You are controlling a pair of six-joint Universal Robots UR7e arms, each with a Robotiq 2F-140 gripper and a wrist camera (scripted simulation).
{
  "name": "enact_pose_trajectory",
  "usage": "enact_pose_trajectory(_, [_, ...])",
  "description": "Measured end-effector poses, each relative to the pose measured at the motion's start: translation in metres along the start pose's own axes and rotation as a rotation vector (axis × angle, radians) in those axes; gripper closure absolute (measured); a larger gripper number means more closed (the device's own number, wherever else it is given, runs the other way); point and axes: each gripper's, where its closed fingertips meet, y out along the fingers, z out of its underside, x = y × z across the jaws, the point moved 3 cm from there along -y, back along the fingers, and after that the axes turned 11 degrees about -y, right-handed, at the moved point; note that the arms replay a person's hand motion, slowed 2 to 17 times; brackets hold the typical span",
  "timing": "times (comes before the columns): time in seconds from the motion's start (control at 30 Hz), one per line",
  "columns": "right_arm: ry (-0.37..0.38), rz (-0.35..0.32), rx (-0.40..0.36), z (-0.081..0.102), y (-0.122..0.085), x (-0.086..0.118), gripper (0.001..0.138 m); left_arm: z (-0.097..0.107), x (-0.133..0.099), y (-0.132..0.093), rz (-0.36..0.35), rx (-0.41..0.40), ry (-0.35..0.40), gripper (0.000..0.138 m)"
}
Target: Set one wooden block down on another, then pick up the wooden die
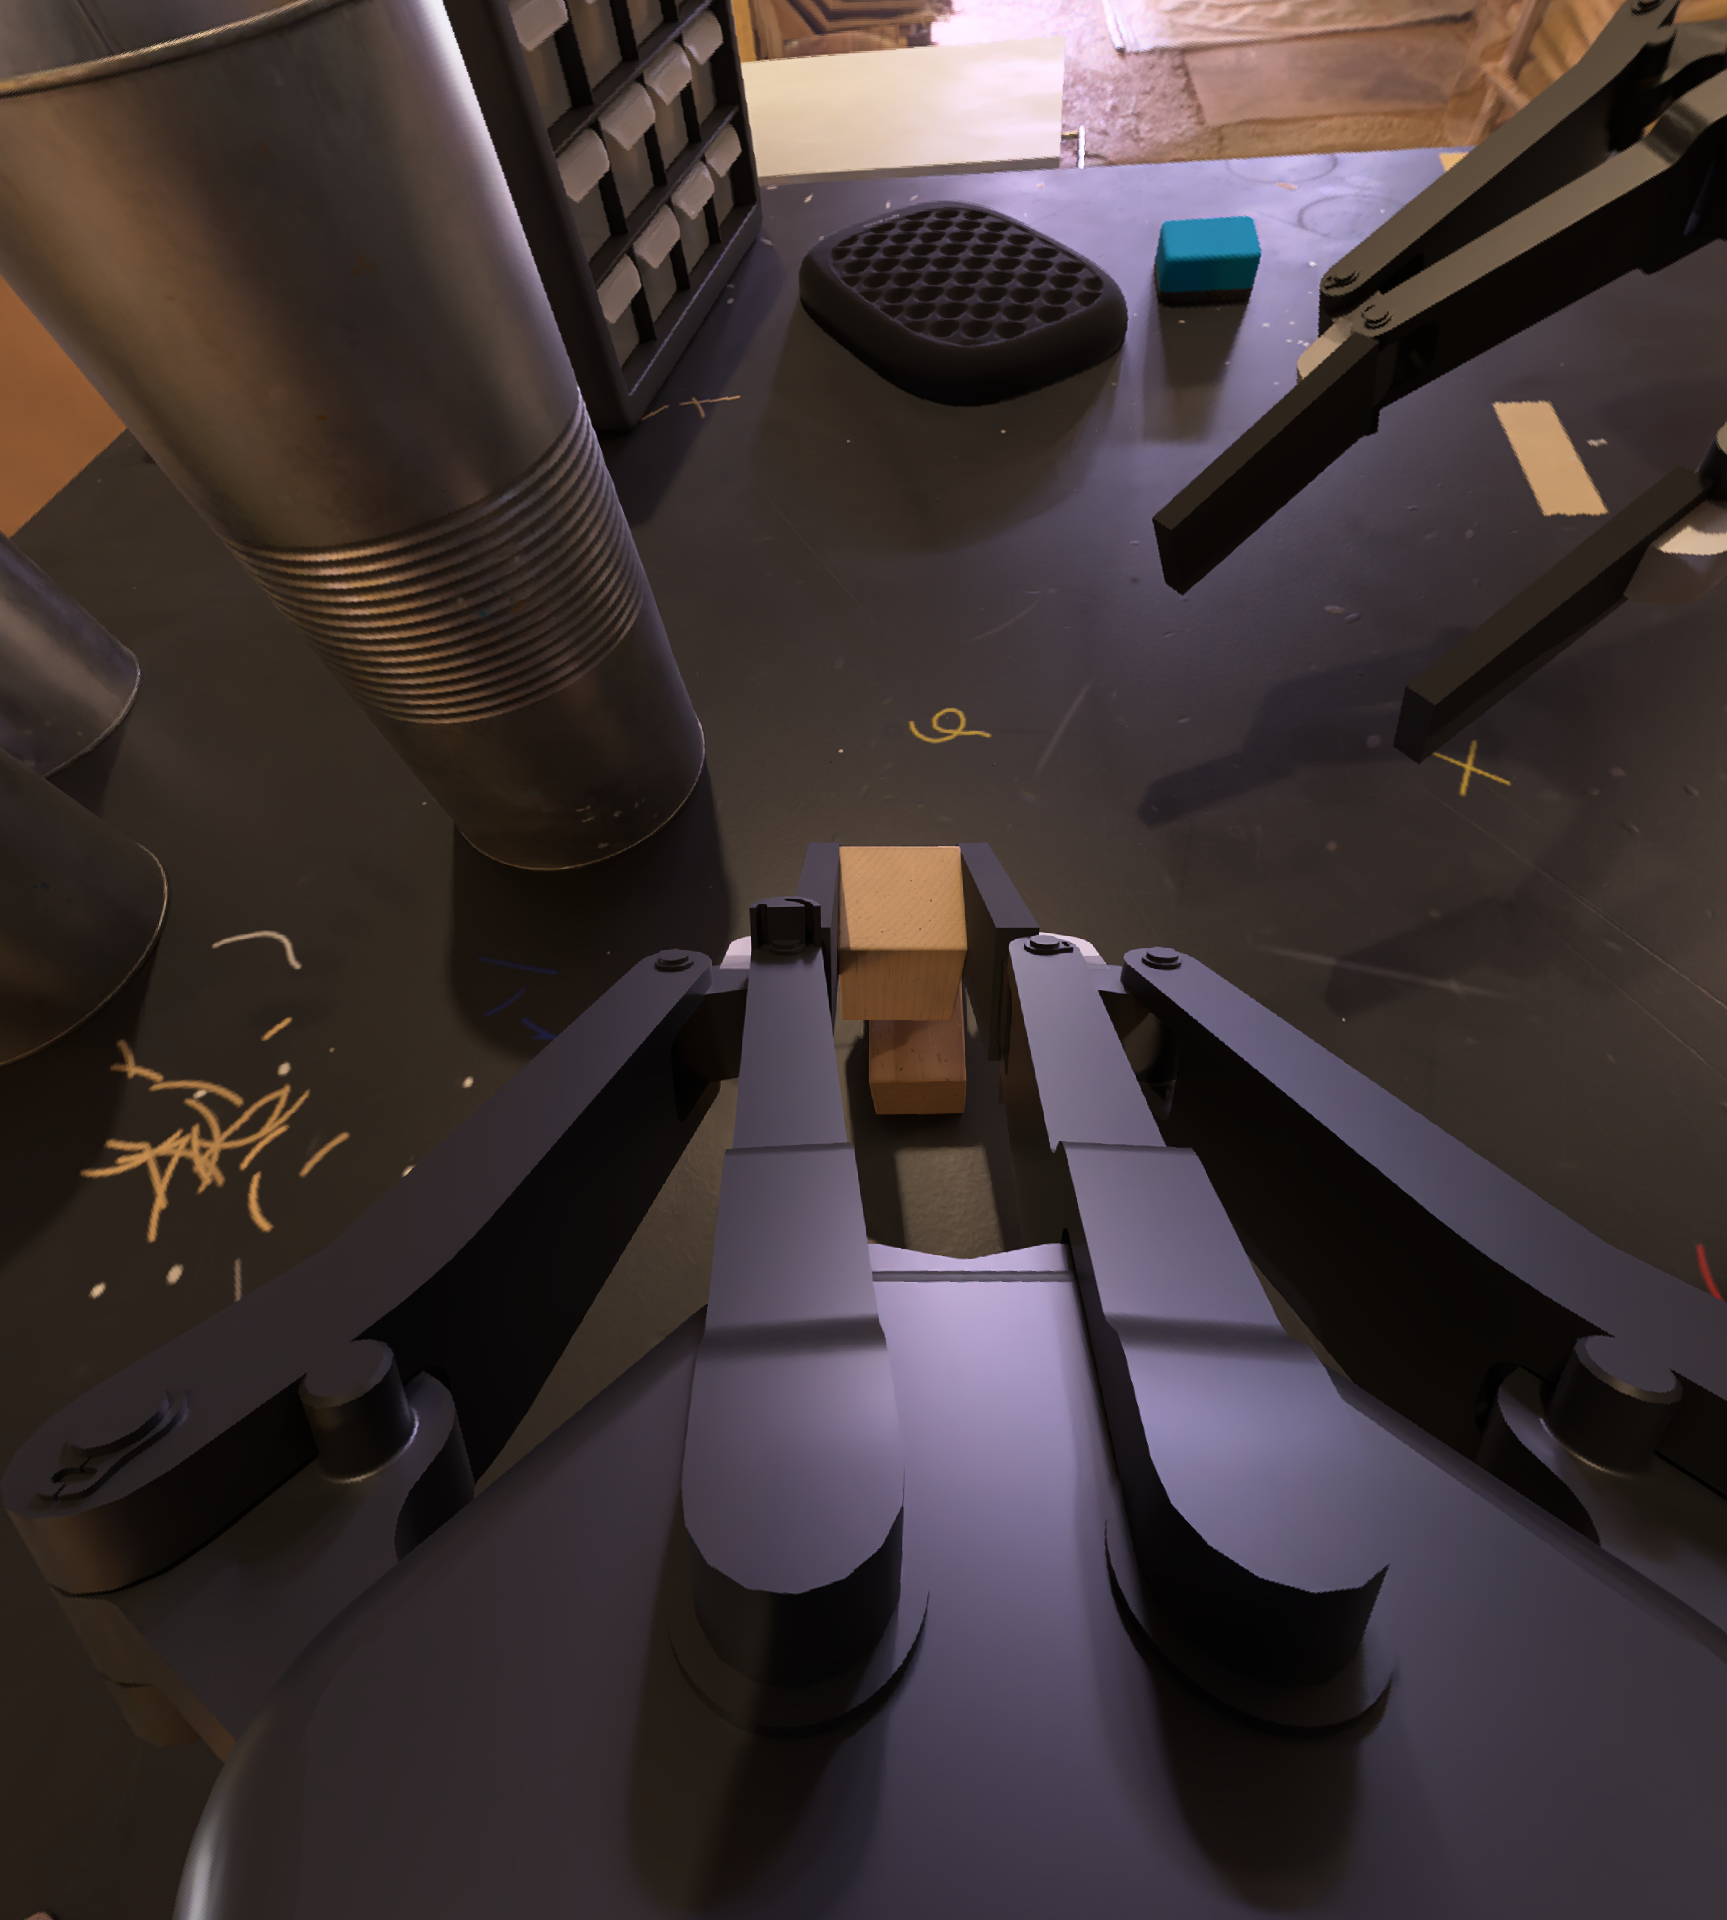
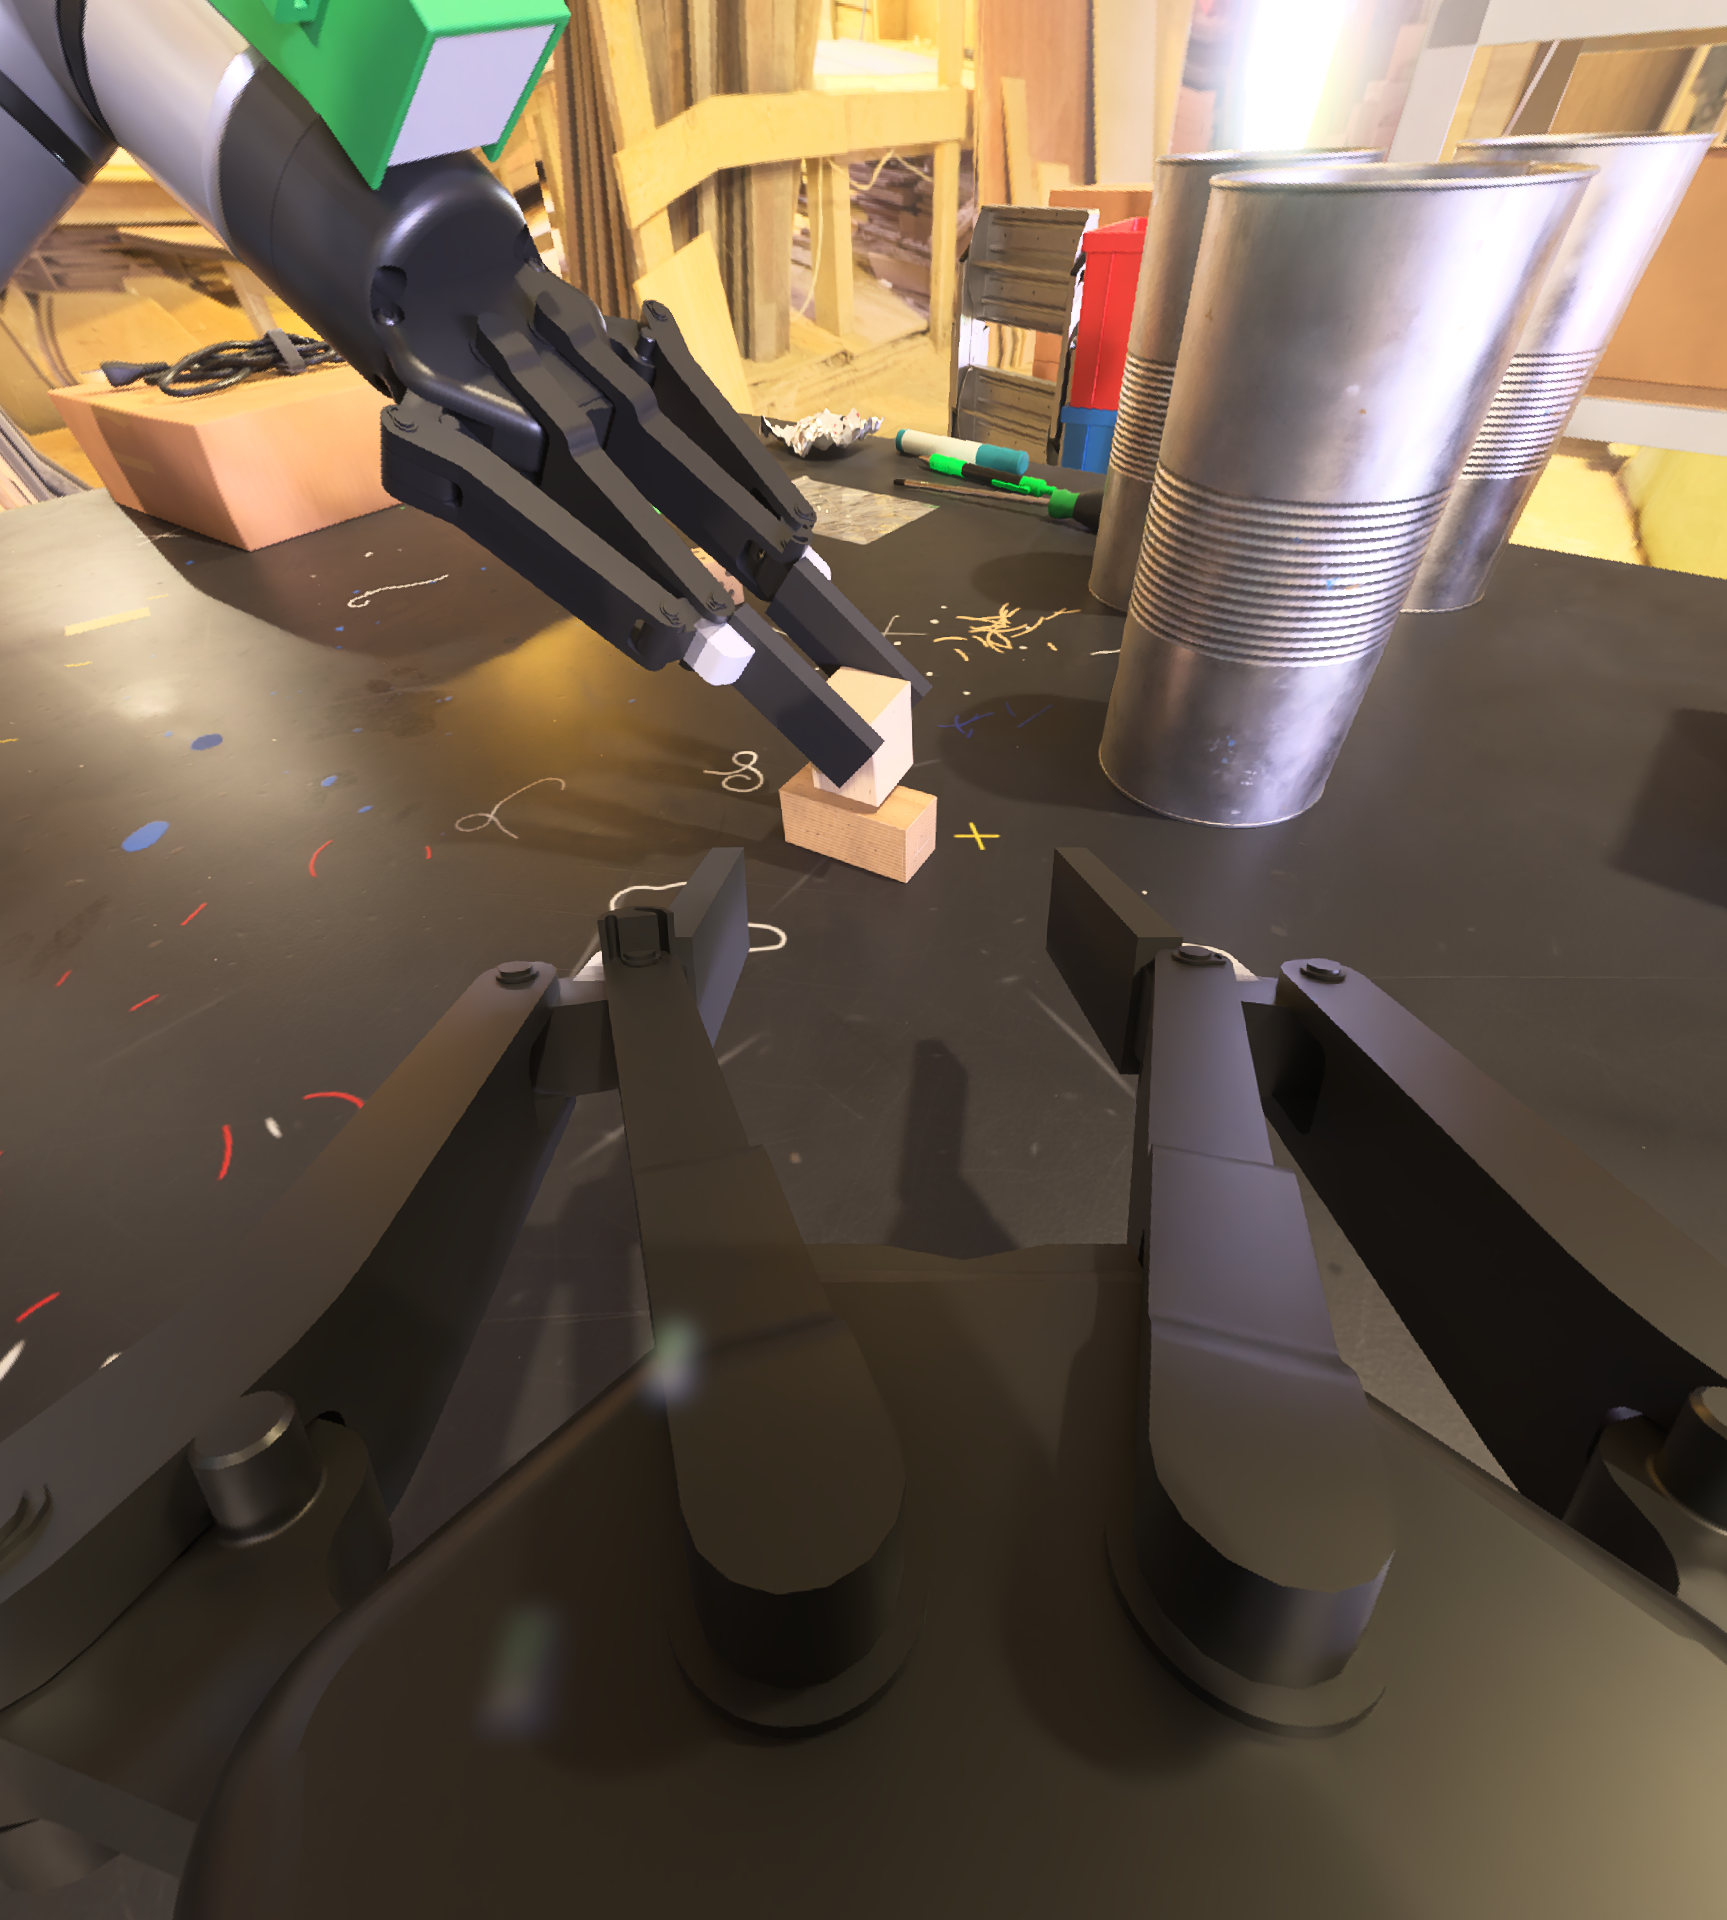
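left fingers: left gripper (image 1: 900, 914) clamped on the upper wooden block (image 1: 900, 930), one pad on each opposite side face, gripped near the fingertips.
upper block: a cube, sits on the lower wooden block (image 2: 859, 831). Contact looks made in the right wrist view, though the cube seems slightly skewed and offset toward one end of the base.
lower block: flat on the desk (image 2: 423, 1039), wider than the cube, near the ribbed metal can (image 2: 1285, 499).
right fingers: right gripper (image 2: 895, 914) spread wide, holding nothing, hovering low above the desk just short of the stack.
die: not identifiable in either view; can't say where it is.
handling: wood, so rigid, light and unlikely to break. Smooth flat faces, moderate friction, no give under the pads. A pinch across two parallel faces, centred, is the safe hold. A corner grip would probably twist it.
risk: light stack, so a sideways drag on release could nudge the cube off. Open straight, then lift clear.
surroundings: black honeycomb pad (image 1: 963, 296), teal block (image 1: 1207, 258), drawer cabinet (image 1: 641, 177), wood shavings (image 1: 204, 1132), all well apart from the stack.
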Motion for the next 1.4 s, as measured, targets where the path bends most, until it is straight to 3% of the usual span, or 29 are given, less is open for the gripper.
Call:
enact_pose_trajectory(0.27, [0.004,0.003,0.001,0.000,0.000,-0.001,0.062,0.004,-0.003,0.000,-0.014,0.007,0.028,0.107])
enact_pose_trajectory(0.33, [0.004,0.003,0.001,0.001,0.000,-0.001,0.062,0.005,-0.003,0.001,-0.017,0.007,0.020,0.092])
enact_pose_trajectory(0.43, [0.004,0.002,0.003,0.001,0.000,-0.001,0.062,0.004,-0.004,0.001,-0.018,-0.003,-0.002,0.083])
enact_pose_trajectory(0.77, [0.004,0.006,0.006,0.002,-0.001,-0.002,0.062,-0.014,-0.009,-0.017,-0.006,-0.094,-0.066,0.074])
enact_pose_trajectory(1.13, [0.013,0.009,0.014,0.005,-0.001,-0.003,0.062,-0.062,-0.005,-0.092,-0.085,-0.271,-0.153,0.079])
enact_pose_trajectory(1.4, [0.006,0.011,0.022,0.005,0.000,-0.002,0.063,-0.069,0.025,-0.161,-0.220,-0.278,-0.342,0.083])
